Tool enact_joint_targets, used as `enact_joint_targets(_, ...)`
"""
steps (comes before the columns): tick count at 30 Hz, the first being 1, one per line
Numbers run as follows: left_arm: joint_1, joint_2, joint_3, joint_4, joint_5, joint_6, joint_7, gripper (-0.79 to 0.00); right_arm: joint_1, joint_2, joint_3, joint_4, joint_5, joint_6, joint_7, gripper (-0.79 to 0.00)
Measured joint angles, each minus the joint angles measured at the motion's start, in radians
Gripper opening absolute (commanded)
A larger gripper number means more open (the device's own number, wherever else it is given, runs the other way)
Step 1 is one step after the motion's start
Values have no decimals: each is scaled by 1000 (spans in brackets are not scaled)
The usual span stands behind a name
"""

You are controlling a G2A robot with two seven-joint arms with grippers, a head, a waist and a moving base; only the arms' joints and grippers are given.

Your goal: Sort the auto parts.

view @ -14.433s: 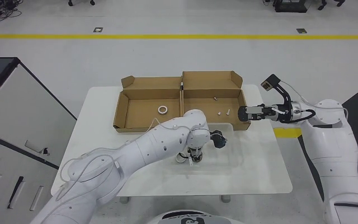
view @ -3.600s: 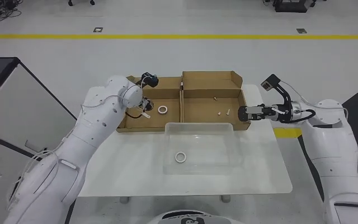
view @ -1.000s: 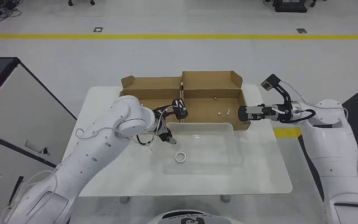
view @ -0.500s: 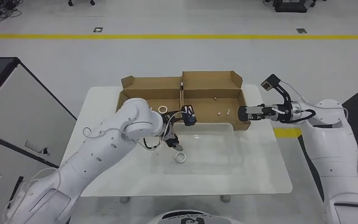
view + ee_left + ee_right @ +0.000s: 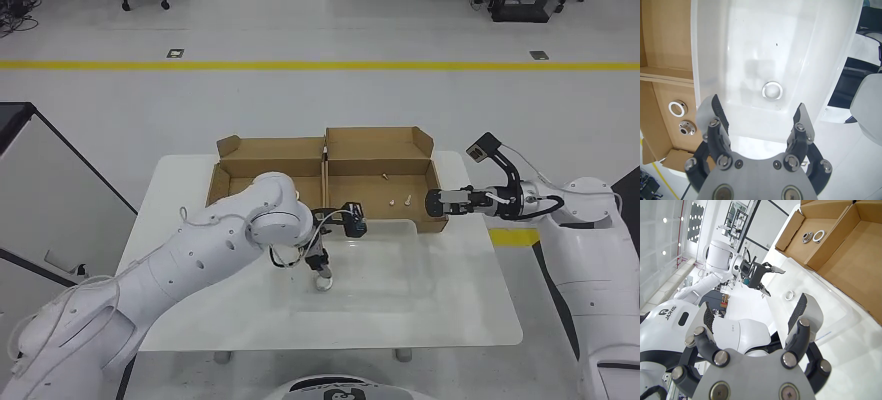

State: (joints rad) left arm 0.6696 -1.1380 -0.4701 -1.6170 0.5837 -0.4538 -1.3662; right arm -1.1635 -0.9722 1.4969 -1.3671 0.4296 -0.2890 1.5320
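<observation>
A silver ring [image 5: 772,92] lies on the floor of the clear plastic tray [image 5: 412,268], near its left end [image 5: 322,283]. My left gripper [image 5: 320,264] hangs open well above it, fingers [image 5: 719,106] spread wide with nothing between them. The left cardboard box [image 5: 662,98] holds a white-faced ring [image 5: 676,108] and a flanged hub [image 5: 686,128]. The right box [image 5: 380,160] holds several small parts [image 5: 400,199]. My right gripper [image 5: 432,200] sits open and empty at that box's right wall. The right wrist view shows the left gripper [image 5: 776,283] over the ring [image 5: 790,295].
The two cardboard boxes stand side by side at the table's far edge, directly behind the tray. The white table [image 5: 180,250] has bare room left of the tray and along the front. A grey cabinet [image 5: 50,220] stands left of the table.
My left arm has swung from the left box across to the tray and brought its open gripper toward the ring. The right arm has not moved.
</observation>
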Motion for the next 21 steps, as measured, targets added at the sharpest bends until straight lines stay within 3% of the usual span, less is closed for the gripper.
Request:
enact_joint_targets(7, -19, -1, 43, 27, -15, 5, -5, -203, 0, 0, 0, 0, 0, 0, 0, 0)
enact_joint_targets(15, -46, -10, 106, 53, -30, 9, -10, -320, 0, 0, 0, 0, 0, 0, 0, 0)
enact_joint_targets(16, -50, -12, 113, 56, -31, 10, -10, -366, 0, 0, 0, 0, 0, 0, 0, 0)
enact_joint_targets(21, -68, -28, 155, 80, -21, 19, -19, -394, 0, 0, 0, 0, 0, 0, 0, 0)
